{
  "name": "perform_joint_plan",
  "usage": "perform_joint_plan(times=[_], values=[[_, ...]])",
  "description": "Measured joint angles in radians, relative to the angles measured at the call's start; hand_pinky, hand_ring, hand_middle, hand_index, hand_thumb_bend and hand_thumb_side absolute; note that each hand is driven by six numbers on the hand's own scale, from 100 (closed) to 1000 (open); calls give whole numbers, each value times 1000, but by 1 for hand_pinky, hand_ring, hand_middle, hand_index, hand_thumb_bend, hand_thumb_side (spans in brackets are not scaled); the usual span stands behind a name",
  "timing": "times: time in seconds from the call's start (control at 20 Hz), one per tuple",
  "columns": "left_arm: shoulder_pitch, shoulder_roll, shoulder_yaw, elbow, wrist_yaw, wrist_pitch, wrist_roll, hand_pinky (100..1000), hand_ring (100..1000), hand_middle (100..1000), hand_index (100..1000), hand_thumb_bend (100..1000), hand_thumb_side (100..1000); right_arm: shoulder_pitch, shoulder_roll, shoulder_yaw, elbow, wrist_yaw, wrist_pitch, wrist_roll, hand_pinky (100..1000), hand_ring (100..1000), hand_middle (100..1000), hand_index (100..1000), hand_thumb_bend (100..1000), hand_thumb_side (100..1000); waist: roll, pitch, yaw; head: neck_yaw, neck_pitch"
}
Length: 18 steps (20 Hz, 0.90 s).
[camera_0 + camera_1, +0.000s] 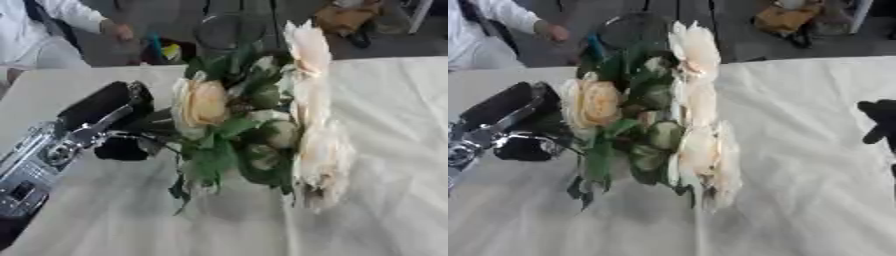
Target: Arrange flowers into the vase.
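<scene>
Fingers (122, 107) of your left hand (109, 125) curl round the cream-and-green flower bunch (254, 115) above the white tabletop (385, 150); your right hand's (880, 122) fingers, can't tell.

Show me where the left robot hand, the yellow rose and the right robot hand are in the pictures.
left robot hand (118, 147), left eye view, on its dark fingers beside the stems.
yellow rose (203, 102), left eye view, on the middle of its petals.
right robot hand (880, 120), right eye view, on its dark fingers at the picture's right edge.
</scene>
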<state>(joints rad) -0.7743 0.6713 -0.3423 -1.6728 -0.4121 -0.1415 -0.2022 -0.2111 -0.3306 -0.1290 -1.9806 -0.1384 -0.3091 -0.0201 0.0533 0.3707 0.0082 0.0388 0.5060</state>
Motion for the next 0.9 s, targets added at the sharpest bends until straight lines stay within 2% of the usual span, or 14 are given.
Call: perform_joint_plan(times=[0.25,0.5,0.75,0.9], values=[[-1,20,47,-131,177,102,-18,100,100,100,120,100,593,0,0,0,0,-6,4,-6,929,807,421,751,100,915,0,0,10,-1,5],[-27,24,108,-208,372,206,20,100,100,100,120,100,588,0,-1,0,0,-19,11,-7,930,808,421,751,100,913,0,0,14,-2,13],[-45,31,145,-231,469,255,62,100,100,100,120,102,585,1,-2,0,0,-23,12,-6,928,808,423,750,100,926,0,-3,15,-1,21],[-81,31,176,-221,534,271,112,100,100,100,121,110,584,1,-8,0,0,-26,14,-5,926,807,425,750,100,916,0,-20,12,2,31]])
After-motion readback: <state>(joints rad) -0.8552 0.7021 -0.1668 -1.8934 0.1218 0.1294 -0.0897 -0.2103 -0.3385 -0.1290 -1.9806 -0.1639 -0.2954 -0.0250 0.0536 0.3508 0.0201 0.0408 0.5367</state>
